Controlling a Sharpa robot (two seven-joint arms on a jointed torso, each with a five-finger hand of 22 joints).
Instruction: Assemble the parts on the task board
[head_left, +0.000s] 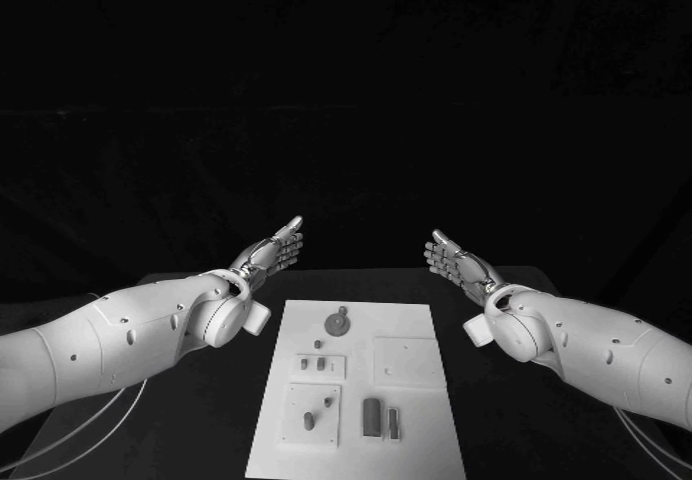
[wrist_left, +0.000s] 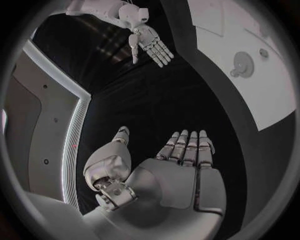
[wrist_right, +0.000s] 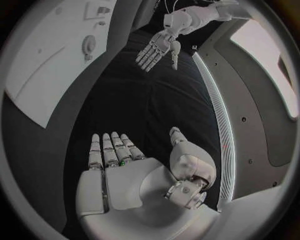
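Between the left hand (head_left: 274, 250) and right hand (head_left: 459, 262), both held flat and holding nothing, lies the task board (head_left: 418, 420); either should descend squarely over one part.

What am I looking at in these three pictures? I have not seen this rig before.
This is a robot with two white arms, each ending in a silver hand, at a black table. The head view looks down from the robot's head. Its left hand comes in from the picture's left side and its right hand from the right. Both are raised above the table beyond the board, fingers stretched out, holding nothing.

The two round pictures come from fisheye cameras behind each wrist. Each shows its own hand from behind, the left hand in one, the right hand in the other, and the opposite hand further off.

On the table lies the white task board. On it are small parts, among them a round part at the far end and two upright bars nearer the robot. Nothing has been picked up.
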